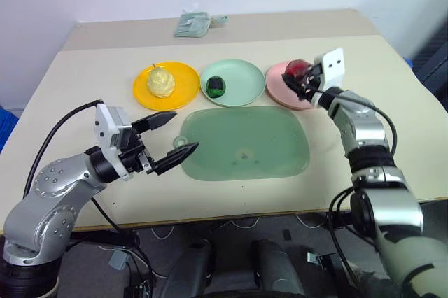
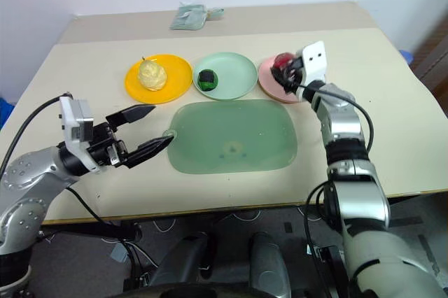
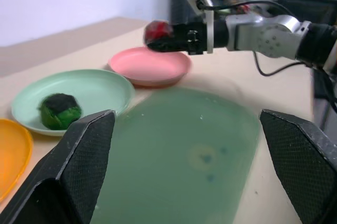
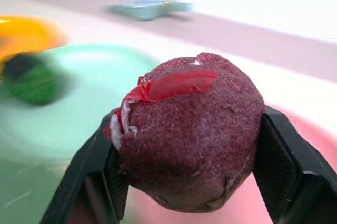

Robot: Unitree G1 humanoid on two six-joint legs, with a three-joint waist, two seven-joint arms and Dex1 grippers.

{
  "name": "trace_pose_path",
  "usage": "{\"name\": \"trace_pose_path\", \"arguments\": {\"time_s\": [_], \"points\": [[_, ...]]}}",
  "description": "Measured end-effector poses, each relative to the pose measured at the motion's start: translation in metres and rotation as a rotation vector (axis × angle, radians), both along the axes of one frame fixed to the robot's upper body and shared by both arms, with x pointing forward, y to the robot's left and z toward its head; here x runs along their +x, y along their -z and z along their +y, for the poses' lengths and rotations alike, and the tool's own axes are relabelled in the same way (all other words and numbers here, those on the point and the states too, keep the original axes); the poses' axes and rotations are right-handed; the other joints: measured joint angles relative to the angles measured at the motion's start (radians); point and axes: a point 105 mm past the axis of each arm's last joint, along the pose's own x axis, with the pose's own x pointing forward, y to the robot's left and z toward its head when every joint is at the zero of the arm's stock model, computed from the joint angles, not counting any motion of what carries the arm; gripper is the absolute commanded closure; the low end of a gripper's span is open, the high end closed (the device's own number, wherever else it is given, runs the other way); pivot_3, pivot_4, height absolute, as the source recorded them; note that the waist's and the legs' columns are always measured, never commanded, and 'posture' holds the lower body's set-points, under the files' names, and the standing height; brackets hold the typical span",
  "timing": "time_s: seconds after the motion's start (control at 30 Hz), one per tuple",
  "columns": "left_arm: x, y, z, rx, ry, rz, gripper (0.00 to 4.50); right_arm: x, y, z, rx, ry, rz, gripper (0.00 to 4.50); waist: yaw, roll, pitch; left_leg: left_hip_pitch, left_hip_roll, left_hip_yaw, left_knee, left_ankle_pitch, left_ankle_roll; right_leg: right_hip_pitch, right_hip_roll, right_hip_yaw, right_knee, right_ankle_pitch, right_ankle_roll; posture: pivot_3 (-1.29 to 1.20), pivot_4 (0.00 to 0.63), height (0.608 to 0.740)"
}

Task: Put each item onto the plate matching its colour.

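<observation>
My right gripper (image 1: 299, 76) is shut on the red item (image 1: 296, 69) and holds it just above the pink plate (image 1: 278, 87); the right wrist view has the red item (image 4: 192, 129) pinched between both fingers. The dark green item (image 1: 215, 87) lies on the mint green plate (image 1: 234, 74). On the orange-yellow plate (image 1: 183, 82) rests the pale yellow ridged item (image 1: 160, 80). My left gripper (image 1: 176, 134) is open and empty, hovering at the left edge of the translucent green board (image 1: 245, 144). The left wrist view also takes in the pink plate (image 3: 150, 66) and the green item (image 3: 60, 111).
A folded teal cloth (image 1: 192, 24) lies at the table's far edge. Bare beige tabletop spreads right of the pink plate and along the near edge.
</observation>
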Motion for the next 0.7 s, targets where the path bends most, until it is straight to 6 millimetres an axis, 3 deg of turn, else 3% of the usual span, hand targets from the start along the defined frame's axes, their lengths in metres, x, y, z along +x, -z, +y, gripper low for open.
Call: {"name": "trace_pose_path", "arguments": {"time_s": [0.17,0.3,0.33,0.47,0.7], "points": [[0.001,-0.004,-0.003,-0.018,-0.033,-0.013,0.00,0.011,0.010,-0.010,-0.013,0.108,0.060,1.75,-0.004,0.000,0.000,0.001,0.000,0.000,-0.005,0.001,-0.002,-0.001,0.000,0.001,-0.001,0.000,0.000,0.00,0.150,0.740],[-0.004,-0.003,-0.005,-0.002,-0.019,-0.015,0.00,0.013,0.018,-0.005,-0.017,0.117,0.097,0.24,-0.007,0.000,0.000,0.002,0.000,0.000,-0.007,0.002,-0.002,-0.001,0.000,0.001,-0.001,0.000,0.000,0.00,0.150,0.740],[-0.006,-0.001,-0.005,0.009,-0.012,-0.011,0.00,0.013,0.021,-0.003,-0.018,0.118,0.106,0.04,-0.008,0.000,0.000,0.002,0.000,0.000,-0.007,0.002,-0.002,-0.001,0.001,0.001,-0.001,0.000,0.000,0.00,0.150,0.740],[-0.010,-0.001,-0.001,0.027,0.009,-0.005,0.00,0.014,0.024,0.000,-0.032,0.134,0.113,0.04,-0.006,0.001,0.000,0.002,0.000,0.000,-0.007,0.002,-0.003,-0.001,0.001,0.001,-0.001,0.000,0.000,0.00,0.150,0.740],[-0.005,0.000,0.005,0.026,-0.009,0.003,0.00,0.013,0.002,0.008,-0.040,0.041,0.017,0.04,-0.006,0.001,0.000,0.003,0.000,0.000,-0.007,0.002,-0.003,-0.001,0.001,0.001,-0.001,0.000,0.000,0.00,0.150,0.740]]}}
